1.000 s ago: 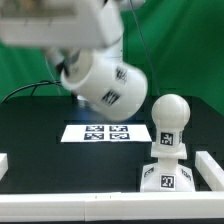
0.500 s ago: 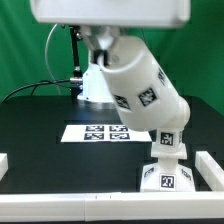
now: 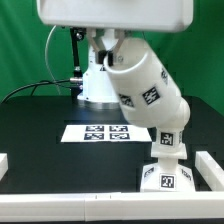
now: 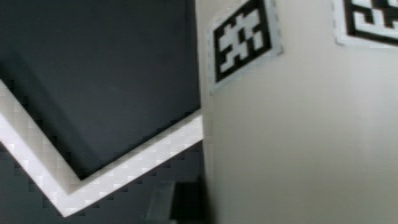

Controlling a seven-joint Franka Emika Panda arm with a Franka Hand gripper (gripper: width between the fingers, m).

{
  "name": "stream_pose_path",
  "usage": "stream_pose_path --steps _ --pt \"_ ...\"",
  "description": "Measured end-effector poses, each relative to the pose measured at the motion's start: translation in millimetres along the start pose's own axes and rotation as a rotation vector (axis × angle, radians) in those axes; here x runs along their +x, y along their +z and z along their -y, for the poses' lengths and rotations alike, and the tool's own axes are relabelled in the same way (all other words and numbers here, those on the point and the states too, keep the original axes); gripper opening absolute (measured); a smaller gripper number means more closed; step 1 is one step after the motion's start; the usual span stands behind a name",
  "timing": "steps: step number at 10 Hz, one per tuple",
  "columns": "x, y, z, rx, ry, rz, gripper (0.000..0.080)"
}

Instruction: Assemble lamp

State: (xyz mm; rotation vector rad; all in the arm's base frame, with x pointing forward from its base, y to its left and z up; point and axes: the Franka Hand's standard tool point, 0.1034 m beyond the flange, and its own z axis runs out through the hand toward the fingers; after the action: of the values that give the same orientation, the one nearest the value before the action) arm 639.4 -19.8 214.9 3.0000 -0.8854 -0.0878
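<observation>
The white tapered shade (image 3: pixel 145 90) hangs tilted in the air, its lower end over the bulb, whose round head it partly hides. The right part of the head and the bulb's tagged neck (image 3: pixel 168 140) show, standing on the blocky base (image 3: pixel 166 174) at the exterior view's right. My gripper (image 3: pixel 110 50) holds the shade at its upper end, its fingers showing below the arm's housing. In the wrist view the shade's tagged wall (image 4: pixel 302 120) fills one side, with one dark finger (image 4: pixel 178 202) beside it; the other finger is hidden.
The marker board (image 3: pixel 95 132) lies on the black table behind the base. White rails border the table at the exterior view's left (image 3: pixel 3 165), right (image 3: pixel 208 168) and front (image 3: pixel 70 205). The white robot pedestal (image 3: pixel 97 88) stands at the back.
The shade has swung from the left toward the exterior view's right, its held end rising, and now partly covers the bulb's head. In the last half second it kept moving.
</observation>
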Motion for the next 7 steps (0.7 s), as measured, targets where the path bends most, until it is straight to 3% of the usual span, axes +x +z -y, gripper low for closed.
stream_pose_path --steps 1,3,6,7 --pt "-7.5 -5.5 5.1 -0.010 -0.027 -0.004 0.0051" --pt "-19.0 0.2 11.5 -0.050 -0.105 -0.037 0.0051" --pt "-18.2 1.6 11.0 -0.045 -0.098 -0.033 0.0051" --pt "-18.9 3.2 11.8 -0.063 -0.114 -0.041 0.0051"
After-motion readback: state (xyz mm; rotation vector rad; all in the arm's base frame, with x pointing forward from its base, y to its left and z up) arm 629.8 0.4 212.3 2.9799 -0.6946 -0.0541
